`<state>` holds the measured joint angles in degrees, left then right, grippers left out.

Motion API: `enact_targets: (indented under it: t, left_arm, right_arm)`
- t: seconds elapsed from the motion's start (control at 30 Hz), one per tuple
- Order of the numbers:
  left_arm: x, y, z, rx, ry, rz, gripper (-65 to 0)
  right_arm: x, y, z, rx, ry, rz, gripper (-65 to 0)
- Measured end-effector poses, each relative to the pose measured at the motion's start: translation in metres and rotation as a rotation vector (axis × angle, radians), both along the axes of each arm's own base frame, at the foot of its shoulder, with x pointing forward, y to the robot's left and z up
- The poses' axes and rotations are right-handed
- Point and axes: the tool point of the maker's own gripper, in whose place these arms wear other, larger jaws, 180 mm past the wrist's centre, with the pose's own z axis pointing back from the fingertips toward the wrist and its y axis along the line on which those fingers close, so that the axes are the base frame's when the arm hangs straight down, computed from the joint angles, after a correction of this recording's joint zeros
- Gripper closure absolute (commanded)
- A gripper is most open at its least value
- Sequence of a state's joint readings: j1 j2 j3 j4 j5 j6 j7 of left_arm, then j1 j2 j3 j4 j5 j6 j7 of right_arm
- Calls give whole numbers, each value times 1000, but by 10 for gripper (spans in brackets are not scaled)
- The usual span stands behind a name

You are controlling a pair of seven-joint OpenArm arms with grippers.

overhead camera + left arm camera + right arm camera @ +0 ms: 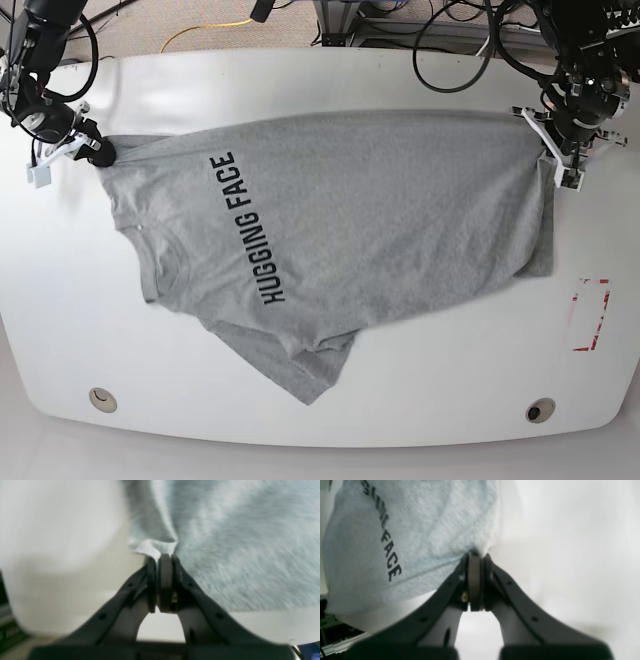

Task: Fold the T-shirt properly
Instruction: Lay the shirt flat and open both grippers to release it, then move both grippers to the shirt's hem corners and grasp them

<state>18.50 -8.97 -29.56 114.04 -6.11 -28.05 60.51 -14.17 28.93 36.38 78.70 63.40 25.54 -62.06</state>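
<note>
Stretching T-shirt (pixel 380 210) (between both grippers)

The T-shirt (pixel 380 220) is heather grey, a fine fleck of lighter and darker thread, with black block lettering (pixel 246 228) printed across it; in the wrist views the cloth looks paler, with a bluish cast. The desk (pixel 60 300) is plain glossy white. Near one edge of the desk is a rectangle marked in red (pixel 591 314), its outline broken and patchy. Two small round fittings sit at the near edge of the desk, one pale cream (pixel 101 400) and one dark grey (pixel 540 411). The left pincer (pixel 163 556) and the right pincer (pixel 476 554) are matt black with dark grey pads. A yellow cable (pixel 205 28) and black cables (pixel 450 50) lie beyond the desk's far edge.
</note>
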Motion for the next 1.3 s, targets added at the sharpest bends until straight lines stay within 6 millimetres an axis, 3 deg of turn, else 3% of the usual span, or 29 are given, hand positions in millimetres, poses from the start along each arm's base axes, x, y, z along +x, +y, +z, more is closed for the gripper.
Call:
enact_targets:
  t: [0.2,0.37,0.47,0.57,0.67,0.8,0.87,1.0,1.1,1.3]
  left_arm:
    - [-18,14,-4,20,34,32,0]
    - [-29,19,-7,39,71,4,-4]
    - [-31,17,-8,40,79,-11,-86]
    - [-39,18,-12,44,104,-13,-224]
    - [-43,19,-14,48,118,-9,-364]
    - [-46,19,-15,47,124,-14,-383]
    - [-51,20,-17,51,138,-10,-383]
    - [-48,25,-12,43,117,7,-383]
    - [-40,40,1,51,58,60,-383]
    - [-2,38,27,10,-85,37,-383]
  right_arm:
    - [-13,15,9,-5,-33,22,0]
    - [-36,20,-5,10,17,-3,0]
    - [-46,24,-12,22,42,-6,-14]
    - [-52,27,-14,34,48,-13,-90]
    - [-56,28,-17,38,59,-15,-225]
    - [-59,28,-17,36,64,-12,-392]
    - [-57,26,-12,19,53,-10,-438]
    - [-41,12,5,-7,-15,-46,-445]
    - [-18,11,16,-14,-68,-44,-450]
    - [36,12,48,-10,-214,-46,-447]
